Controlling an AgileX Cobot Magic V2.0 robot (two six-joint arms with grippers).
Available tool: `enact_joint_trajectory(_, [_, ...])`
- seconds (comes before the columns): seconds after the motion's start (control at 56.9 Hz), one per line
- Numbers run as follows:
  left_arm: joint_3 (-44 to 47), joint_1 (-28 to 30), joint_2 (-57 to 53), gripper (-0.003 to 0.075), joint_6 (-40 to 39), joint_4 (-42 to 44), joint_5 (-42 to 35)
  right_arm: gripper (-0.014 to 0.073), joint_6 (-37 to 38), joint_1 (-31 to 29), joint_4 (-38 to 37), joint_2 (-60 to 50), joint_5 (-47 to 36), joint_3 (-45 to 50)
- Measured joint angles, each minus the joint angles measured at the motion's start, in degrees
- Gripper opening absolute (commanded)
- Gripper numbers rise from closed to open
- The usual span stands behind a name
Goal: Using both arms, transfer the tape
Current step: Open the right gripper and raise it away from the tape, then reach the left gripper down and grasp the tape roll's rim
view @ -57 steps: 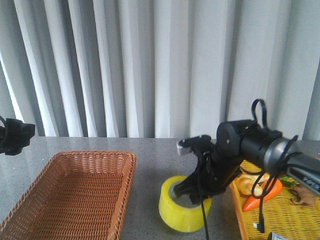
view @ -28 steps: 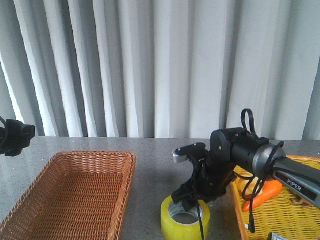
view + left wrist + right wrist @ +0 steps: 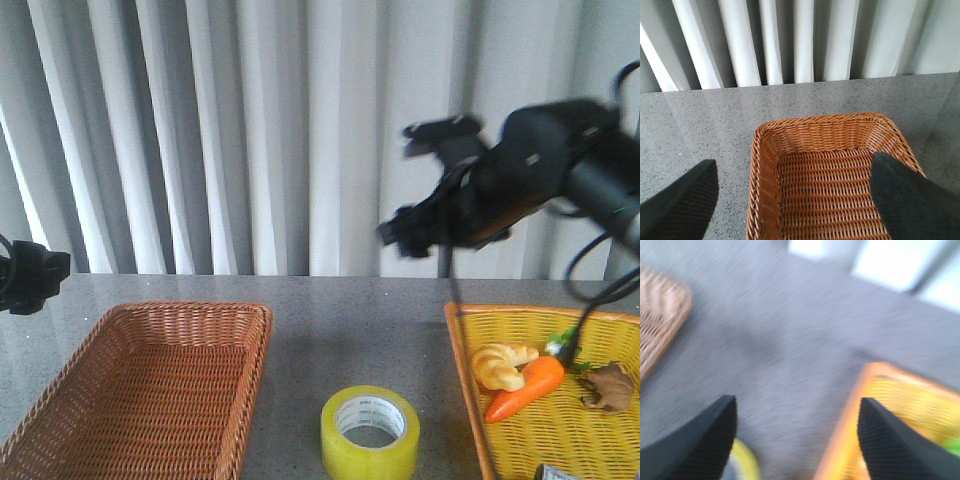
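The yellow tape roll (image 3: 370,433) with its white core lies flat on the grey table between the two baskets; a yellow edge of it shows in the blurred right wrist view (image 3: 745,462). My right gripper (image 3: 400,232) is raised high above the table, well clear of the tape, open and empty (image 3: 797,440). My left gripper (image 3: 795,195) is open and empty above the brown wicker basket (image 3: 765,165); only a black part of the left arm (image 3: 30,275) shows at the front view's left edge.
The brown wicker basket (image 3: 40,420) stands at the left. A yellow basket (image 3: 465,370) at the right holds a carrot (image 3: 525,388), a bread piece (image 3: 503,365) and a ginger root (image 3: 608,387). White curtains hang behind the table.
My right gripper let go of the tape and rose fast, up and to the right. The tape now lies flat and free on the table. The left arm has not moved.
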Motion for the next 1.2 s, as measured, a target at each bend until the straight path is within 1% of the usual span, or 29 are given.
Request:
enact_joint_trajectory(0.106, [0.0, -0.87, 0.0, 0.0584, 0.0, 0.0, -0.06, 0.0239, 1.29, -2.98, -2.25, -3.29, 1.55, -0.1])
enact_joint_trajectory(0.211, [-0.23, -2.79, 0.04, 0.0584, 0.0, 0.0, -0.17, 0.0057, 1.43, -5.81, -2.74, -5.32, 4.25, -0.1])
enact_joint_trajectory(0.264, [-0.87, -4.11, 0.2, 0.0584, 0.0, 0.0, -0.1, -0.0015, 1.43, -6.92, -2.74, -6.02, 5.61, -0.1])
enact_joint_trajectory(0.369, [-3.91, -6.59, 1.74, 0.0584, 0.0, 0.0, 1.58, -0.0008, 1.31, -8.74, -2.52, -7.26, 7.54, -0.1])
enact_joint_trajectory(0.58, [-13.49, -12.39, 9.52, 0.0584, 0.0, 0.0, 10.3, -0.0007, 1.19, -10.54, -2.46, -9.46, 9.09, -0.1])
enact_joint_trajectory(0.791, [-22.46, -19.02, 16.91, 0.0584, 0.0, 0.0, 11.5, -0.0007, 1.19, -10.61, -5.27, -12.47, 9.99, -0.1])
enact_joint_trajectory(0.967, [-29.47, -24.26, 24.88, 0.0584, 0.0, 0.0, 12.36, -0.0007, 1.19, -10.73, -5.3, -13.36, 10.4, -0.1])
enact_joint_trajectory(1.196, [-35.47, -28.36, 35.34, 0.0584, 0.0, 0.02, 16.18, -0.0007, 1.19, -10.72, -5.3, -13.36, 10.7, -0.1])
